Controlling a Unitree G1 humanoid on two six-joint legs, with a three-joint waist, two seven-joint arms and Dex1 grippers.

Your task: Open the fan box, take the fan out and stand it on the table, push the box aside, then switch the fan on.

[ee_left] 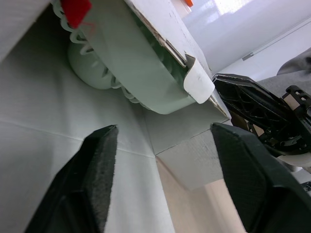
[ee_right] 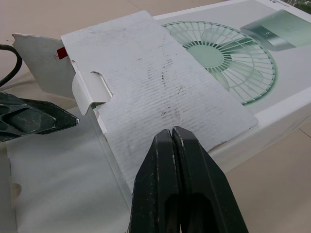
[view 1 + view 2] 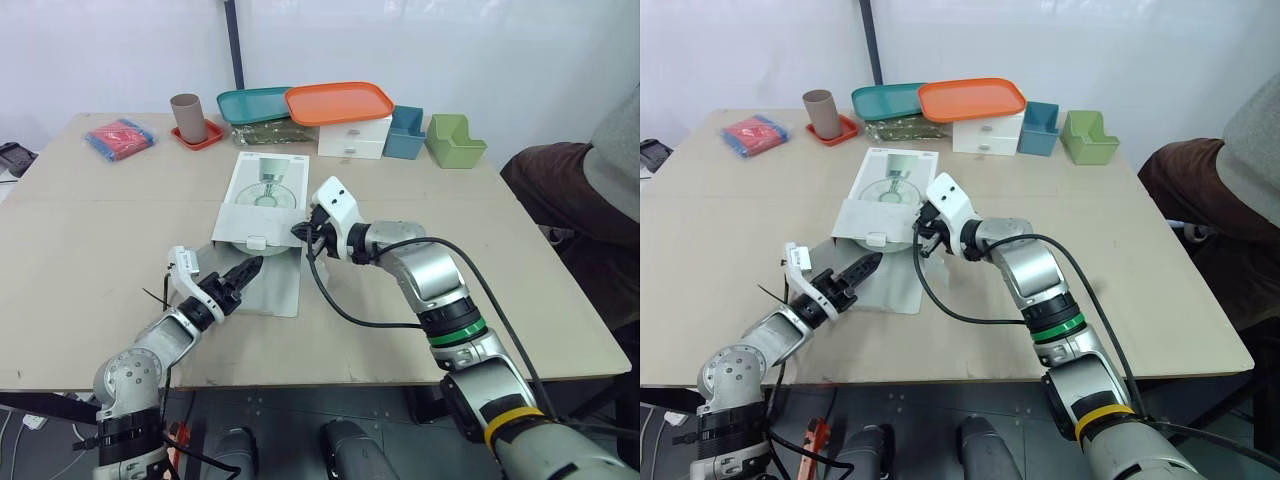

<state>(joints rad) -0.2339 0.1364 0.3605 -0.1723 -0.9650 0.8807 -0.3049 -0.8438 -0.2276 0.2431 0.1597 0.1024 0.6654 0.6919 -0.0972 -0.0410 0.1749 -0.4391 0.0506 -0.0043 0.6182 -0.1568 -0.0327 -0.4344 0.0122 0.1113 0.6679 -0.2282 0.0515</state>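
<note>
White cardboard fan box [image 3: 266, 185] lies flat at table [image 3: 90, 215] centre, printed fan picture up, near end (6 o'clock) open. Bottom flap [image 3: 272, 290] is laid out on the table toward 6 o'clock. Top flap [image 2: 160, 92] with its tuck tab sticks out over the opening.

Fan [image 1: 131, 63], mint green, is inside the box. The left wrist view catches its grille edge through the open end, with a red tag on it.

Left gripper [image 3: 250, 267]: at 6-7 o'clock of the box, over the bottom flap, aimed into the opening. Fingers are spread and grip nothing.

Right gripper [image 3: 303, 232]: at the box's 5 o'clock corner. Its 2 fingers [image 2: 172, 165] are pressed together at the top flap's edge. Can't tell if card is pinched between them.

Black cable [image 3: 340, 308] loops across the table off the right arm.

Far edge:
- 11 o'clock: red-blue packet [image 3: 120, 137], brown cup [image 3: 186, 116] on a red coaster [image 3: 203, 138]
- 12 o'clock: teal tray [image 3: 252, 103], orange tray [image 3: 340, 102] on a white drawer unit [image 3: 352, 138]
- 1 o'clock: blue bin [image 3: 405, 135], green bin [image 3: 455, 142]

A person [image 3: 600, 180] sits at 3 o'clock, off the table.
</note>
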